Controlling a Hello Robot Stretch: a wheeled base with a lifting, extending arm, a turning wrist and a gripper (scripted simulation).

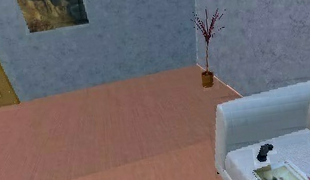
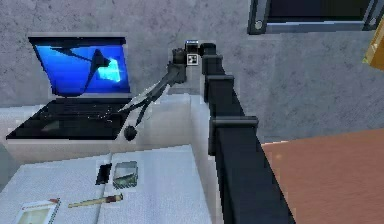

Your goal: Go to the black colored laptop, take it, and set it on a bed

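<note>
The pincer [image 2: 140,100] hangs at the arm's far end, its thin fingers slanting down across the front of the black laptop [image 2: 72,80]. Because the laptop hangs in the air right behind it, I can tell that the pincer holds the machine. The laptop stands lid up, its screen lit blue and its base in the air above the white sofa's seat, so it is lifted.

I judge the approach and the take finished. The drive to a bed and the setting down are left.

The fingertips are hard to separate from the dark keyboard. A small dark blob [image 2: 131,131] below them could belong to the pincer or lie on the sofa. The dark arm [image 2: 235,150] covers the sofa's right side. Flat small things [image 2: 115,176] nearer the bottom edge are too small to name.
</note>
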